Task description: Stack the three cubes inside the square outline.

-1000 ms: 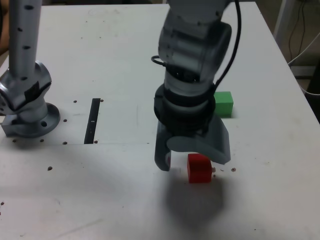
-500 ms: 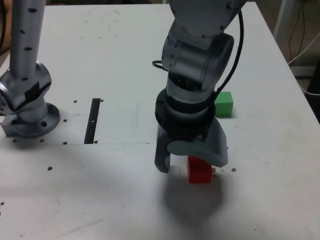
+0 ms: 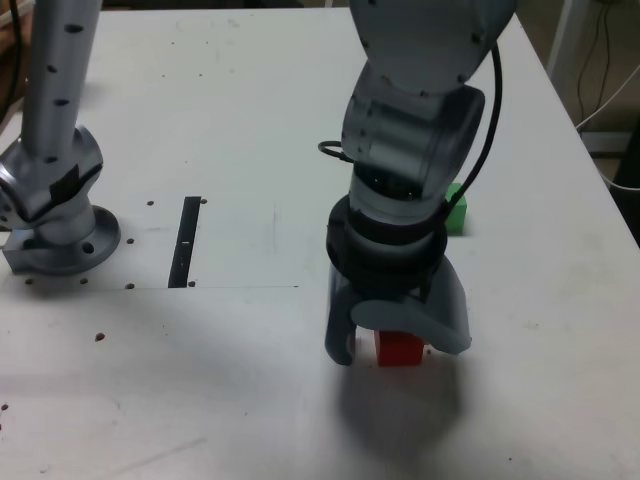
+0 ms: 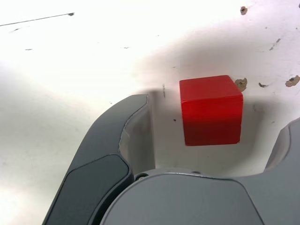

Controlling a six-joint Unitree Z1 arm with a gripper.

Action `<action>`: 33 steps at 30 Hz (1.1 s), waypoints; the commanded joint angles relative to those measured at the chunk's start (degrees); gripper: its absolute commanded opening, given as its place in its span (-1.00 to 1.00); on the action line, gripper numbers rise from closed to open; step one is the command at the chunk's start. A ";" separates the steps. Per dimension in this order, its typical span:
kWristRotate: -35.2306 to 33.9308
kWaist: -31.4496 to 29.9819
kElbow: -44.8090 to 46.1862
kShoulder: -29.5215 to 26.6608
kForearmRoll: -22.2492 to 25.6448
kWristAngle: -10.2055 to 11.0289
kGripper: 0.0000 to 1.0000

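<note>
The red cube (image 3: 400, 348) sits on the white table, low in the exterior view, right of centre. My gripper (image 3: 397, 346) has come down over it and is open, one dark grey finger on each side. In the wrist view the red cube (image 4: 211, 110) lies between the fingers (image 4: 126, 122) with a gap on both sides, touching neither. Behind the arm, only an edge of the green cube (image 3: 457, 208) shows. The yellow cube and the square outline are out of view.
A thin black strip (image 3: 187, 240) lies on the table toward the exterior view's left. Further left stands a grey arm column on its round base (image 3: 55, 235). Beyond the table's right edge (image 3: 590, 200), cables hang.
The gripper has shifted toward the exterior view's right and dropped lower, so its fingers now straddle the red cube. The arm covers more of the green cube. The red cube has not moved.
</note>
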 commanded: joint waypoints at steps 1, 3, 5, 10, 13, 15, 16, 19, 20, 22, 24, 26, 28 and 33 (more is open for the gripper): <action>0.36 0.36 -0.46 0.57 -0.31 0.23 0.84; 0.54 0.58 -0.50 0.84 -0.33 0.40 0.83; 0.62 0.77 -0.53 1.09 -0.20 0.66 0.81; 0.67 1.09 -0.92 1.34 0.80 1.25 0.77; 0.67 1.22 -1.27 1.42 1.29 1.23 0.72; 0.70 1.32 -1.45 1.49 1.36 1.04 0.69; 0.74 1.35 -1.56 1.53 1.38 0.93 0.67; 1.00 1.48 -2.04 1.70 1.42 0.71 0.62; 1.14 1.52 -2.20 1.77 1.43 0.64 0.61; 1.38 1.63 -2.48 1.96 1.48 0.41 0.57; 1.59 1.77 -2.69 2.16 1.56 0.01 0.51; 1.73 1.90 -2.84 2.36 1.61 -0.44 0.46; 1.81 1.97 -2.99 2.54 1.66 -0.77 0.43; 2.01 2.08 -2.86 2.74 1.34 -0.88 0.42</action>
